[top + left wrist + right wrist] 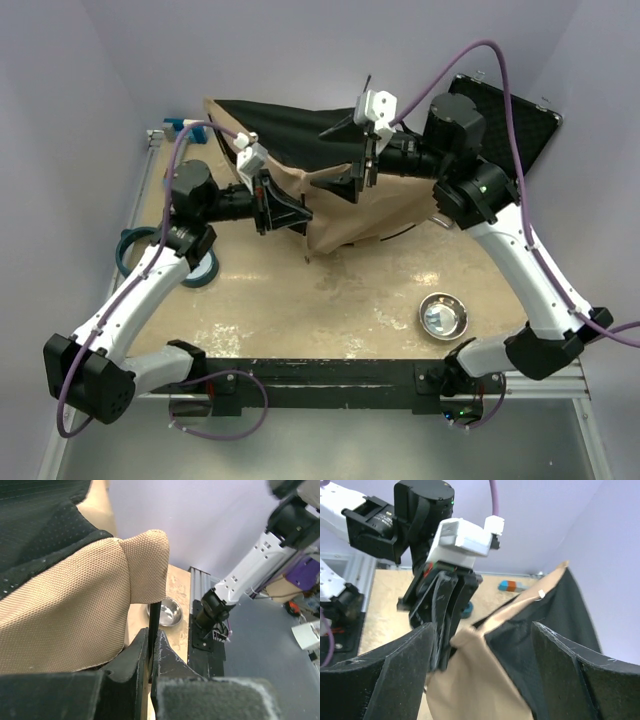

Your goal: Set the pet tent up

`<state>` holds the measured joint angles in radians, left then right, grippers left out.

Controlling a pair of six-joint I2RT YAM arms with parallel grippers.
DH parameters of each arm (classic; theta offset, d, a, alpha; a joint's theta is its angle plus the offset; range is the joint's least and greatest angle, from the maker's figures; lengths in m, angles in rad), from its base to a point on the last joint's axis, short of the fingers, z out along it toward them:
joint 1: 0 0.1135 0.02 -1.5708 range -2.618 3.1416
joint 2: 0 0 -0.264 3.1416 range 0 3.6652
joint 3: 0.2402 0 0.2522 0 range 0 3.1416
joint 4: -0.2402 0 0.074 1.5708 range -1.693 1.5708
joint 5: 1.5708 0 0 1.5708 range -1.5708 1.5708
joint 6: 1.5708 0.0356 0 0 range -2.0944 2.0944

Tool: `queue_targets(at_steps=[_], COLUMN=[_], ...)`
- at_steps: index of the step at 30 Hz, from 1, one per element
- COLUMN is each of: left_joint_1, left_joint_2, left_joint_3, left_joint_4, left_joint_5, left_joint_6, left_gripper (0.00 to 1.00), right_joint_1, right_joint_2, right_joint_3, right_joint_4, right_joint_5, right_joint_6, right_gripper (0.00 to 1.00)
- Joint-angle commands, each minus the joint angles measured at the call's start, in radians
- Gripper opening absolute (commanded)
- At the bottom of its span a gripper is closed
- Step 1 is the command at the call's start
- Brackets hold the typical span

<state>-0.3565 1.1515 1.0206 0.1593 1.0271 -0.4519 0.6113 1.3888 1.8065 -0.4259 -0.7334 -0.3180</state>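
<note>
The pet tent [345, 215] is lying slumped at the back middle of the worktop [330, 300], with its tan fabric facing the arms and its black lining showing on top. The left end effector [272, 205] is clenching a thin dark pole [155, 622] just below the tan fabric sleeve it is emerging from, at the tent's left edge. The right end effector [340, 157] is hovering released, its fingers spread wide with a fold of tan and black fabric between them. A steel bowl [443, 316] is sitting well apart from the tent, near the right arm's base.
</note>
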Motion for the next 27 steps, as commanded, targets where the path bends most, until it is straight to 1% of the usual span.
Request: queue_targets(at_steps=[1,4,6,10,12,14,16,17,18,20,23,24,25,27], left_joint_1=[-0.088,-0.125,-0.128,-0.127,-0.128,-0.127,-0.128,-0.128,-0.128,-0.128,-0.127,-0.128,-0.128,-0.127], left_joint_2=[0.007,0.004,-0.002,-0.006,-0.004,-0.004,-0.006,-0.01,-0.016,-0.027,-0.029,-0.026,-0.023,-0.018], left_joint_3=[-0.017,-0.033,-0.042,-0.033,-0.028,-0.019,-0.005,-0.004,-0.004,-0.019,-0.037,-0.042,-0.039,-0.03], left_joint_4=[-0.066,-0.081,-0.073,-0.095,-0.099,-0.113,-0.15,-0.156,-0.2,-0.205,-0.192,-0.185,-0.182,-0.176], left_joint_5=[-0.108,-0.139,-0.137,-0.168,-0.167,-0.162,-0.167,-0.17,-0.176,-0.174,-0.17,-0.171,-0.171,-0.173], left_joint_6=[0.136,0.157,0.16,0.185,0.185,0.193,0.212,0.225,0.232,0.236,0.225,0.22,0.214,0.2], left_gripper=[0.0,0.0,0.0,0.0,0.0,0.02,0.08,0.09,0.09,0.08,0.0,0.0,0.0,0.0], right_joint_1=[0.002,0.002,0.004,0.004,0.004,0.004,0.005,0.005,0.005,0.005,0.005,0.005,0.005,-0.002], right_joint_2=[0.049,0.055,0.05,0.026,0.01,0.0,-0.004,-0.005,-0.005,-0.011,-0.013,-0.013,-0.014,-0.027], right_joint_3=[0.011,0.005,-0.024,-0.076,-0.107,-0.137,-0.159,-0.168,-0.183,-0.202,-0.202,-0.197,-0.19,-0.17], right_joint_4=[0.043,-0.013,-0.059,-0.16,-0.192,-0.23,-0.275,-0.298,-0.316,-0.324,-0.301,-0.295,-0.289,-0.24], right_joint_5=[-0.053,-0.081,-0.074,-0.064,-0.064,-0.064,-0.058,-0.057,-0.055,-0.05,-0.043,-0.031,-0.021,0.038], right_joint_6=[0.114,0.08,0.044,-0.058,-0.094,-0.133,-0.177,-0.205,-0.228,-0.24,-0.236,-0.233,-0.224,-0.179], right_gripper=[0.79,0.75,0.67,0.45,0.38,0.35,0.34,0.34,0.34,0.37,0.49,0.52,0.59,0.63])
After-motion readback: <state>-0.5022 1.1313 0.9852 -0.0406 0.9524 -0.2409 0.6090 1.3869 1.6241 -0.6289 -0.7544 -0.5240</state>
